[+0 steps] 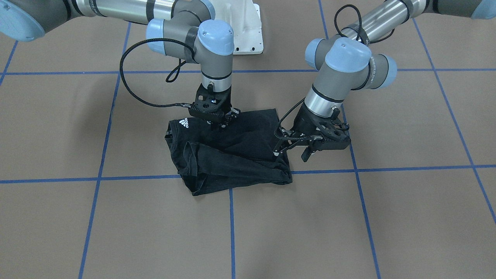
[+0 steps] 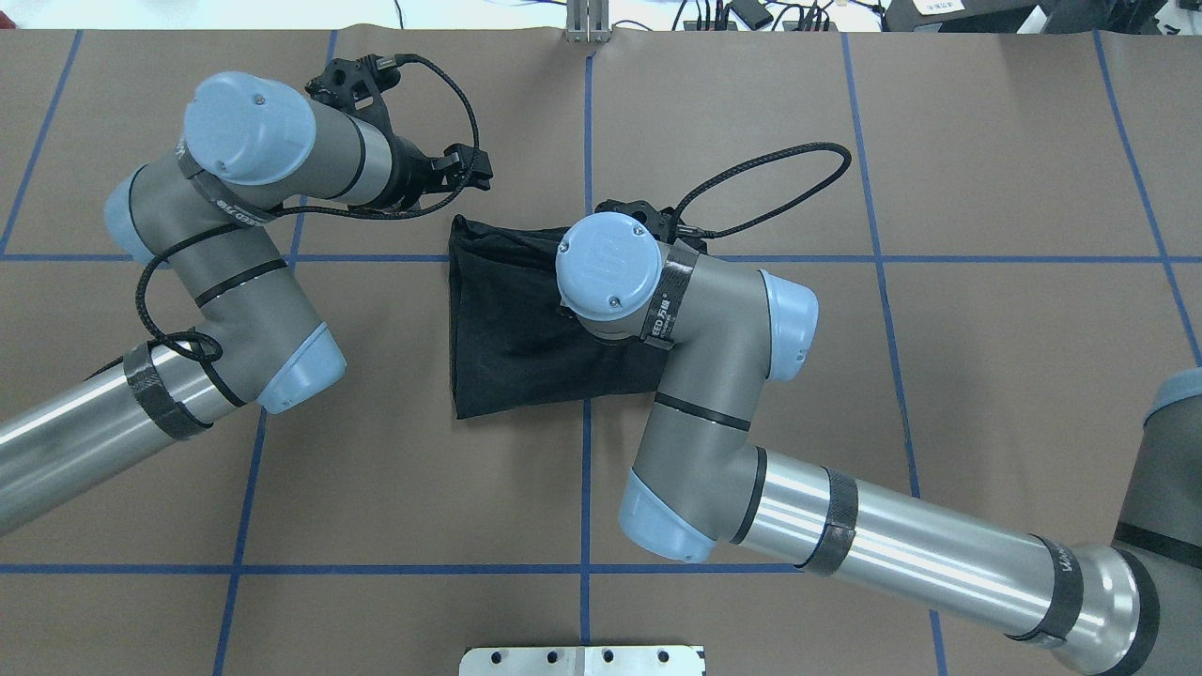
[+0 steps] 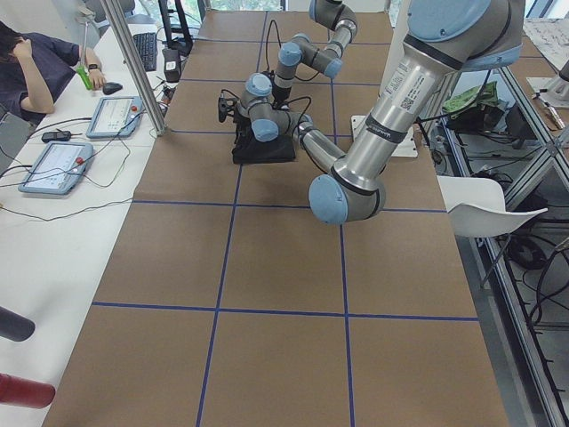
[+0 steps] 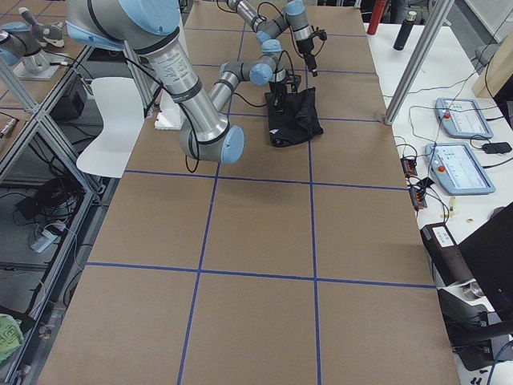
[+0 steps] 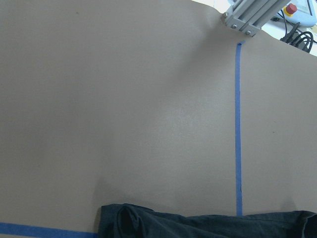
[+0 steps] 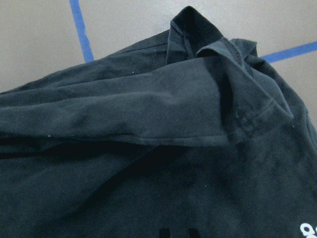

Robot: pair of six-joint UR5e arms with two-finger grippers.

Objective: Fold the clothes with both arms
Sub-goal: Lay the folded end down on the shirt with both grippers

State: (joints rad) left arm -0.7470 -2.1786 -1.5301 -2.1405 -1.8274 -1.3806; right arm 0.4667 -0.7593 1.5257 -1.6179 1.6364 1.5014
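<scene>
T-shirt [image 1: 232, 155], black and folded into a rumpled block, lies at the middle of the brown table [image 1: 387, 217], across one of the blue tape lines [image 1: 231, 232]. A small white logo [image 1: 184, 123] faces up near one corner, and loose folds bunch along the edge farthest from the robot.

The right arm [image 2: 714, 376] bends over the cloth, and the right gripper [image 1: 221, 124] points straight down onto the shirt's upper layer, close to the logo. Its wrist camera sees mostly dark cloth and a raised fold. Whether its fingers are spread or pinching the cloth, I cannot tell.

The left arm [image 2: 225, 272] reaches along the other side. The left gripper [image 1: 290, 154] hangs tilted just beside the shirt's side edge, near the corner farthest from the robot. Its fingers [image 1: 276, 151] are spread apart with nothing between them. One tip lines up with the cloth's edge in the front view, but I cannot tell if it touches. Its wrist camera shows bare table with the shirt's edge along the bottom
</scene>
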